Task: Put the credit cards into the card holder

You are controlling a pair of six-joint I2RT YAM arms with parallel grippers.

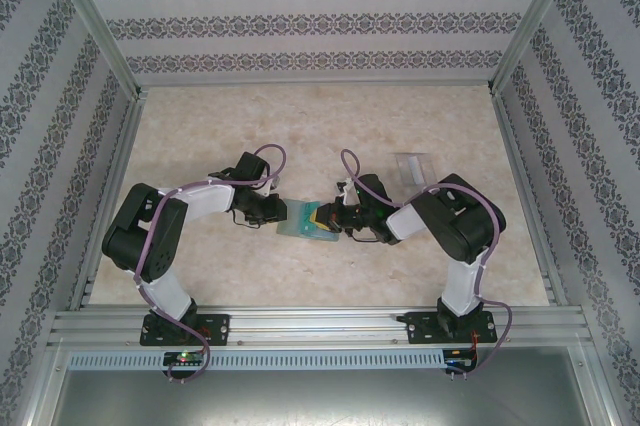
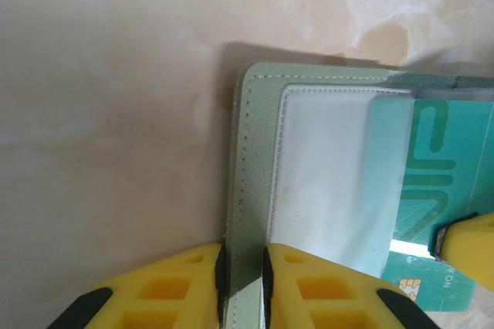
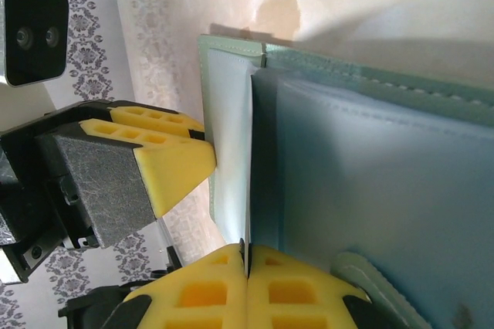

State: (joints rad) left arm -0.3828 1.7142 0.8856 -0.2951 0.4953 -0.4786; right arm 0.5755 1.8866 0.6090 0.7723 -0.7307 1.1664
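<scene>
Card holder: lies open on the table, directly between our two hands.
Left hand: on the holder's left side; nearly closed, its fingers pinching the stitched green outer edge and pinning the holder in place.
Right hand: on the holder's right side, fully closed on a thin edge that we take to be the teal card.
Teal card: partly inside the holder, its leading edge under the frosted pocket and its chip end outside, beside the right hand's yellow fingertip.
Spare card: pale, flat on the table, well apart from the holder, beyond the right hand.
Key relation: the pocket mouth faces the right hand, so we judge the card must travel away from the right hand, toward the edge that the left hand clamps.
Nearer arm: the right hand has the card; the left only braces.
Long axis: the card runs out of the left wrist view, so we cannot tell.
Risk: if the card tilts, it may catch on the pocket lip.
</scene>
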